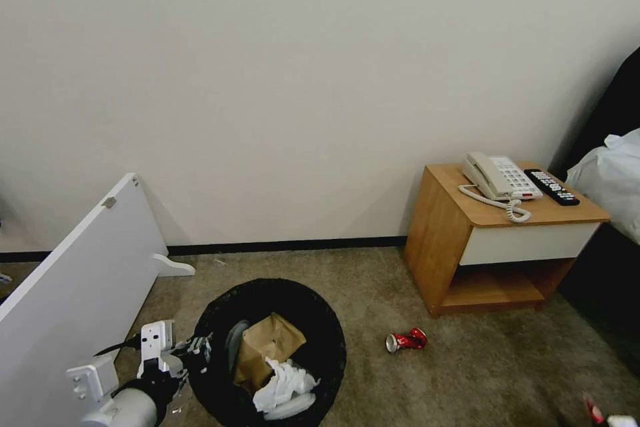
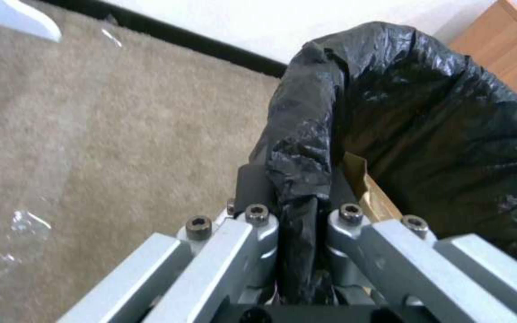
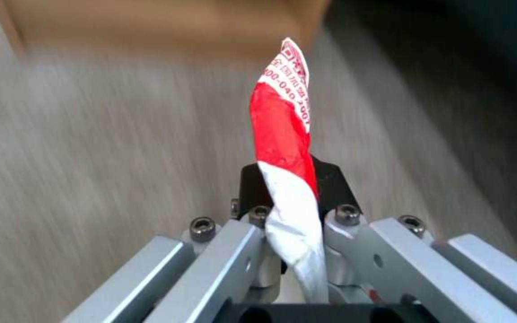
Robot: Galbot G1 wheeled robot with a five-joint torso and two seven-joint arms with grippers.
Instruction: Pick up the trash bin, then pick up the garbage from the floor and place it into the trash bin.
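At the lower left of the head view, the left claw [image 1: 193, 349] was clamped on the bag-lined rim of the trash bin [image 1: 320, 320], which held a brown paper bag [image 1: 267, 343] and white slippers [image 1: 285, 383]. The right claw [image 3: 294, 202] was clamped on a red-white snack packet [image 3: 282, 130]. A crushed red can [image 1: 406, 340] lay on the floor [image 1: 467, 360] between bin and nightstand [image 1: 453, 240].

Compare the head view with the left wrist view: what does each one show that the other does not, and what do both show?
Head view alone: white slippers inside the trash bin, a crushed red can lying on the carpet, and a phone and remote on the nightstand.

Left wrist view alone: the left gripper shut on the bin's bag-covered rim, seen close.

Both: the black-lined bin, the brown paper bag in it, the carpet, and the nightstand.
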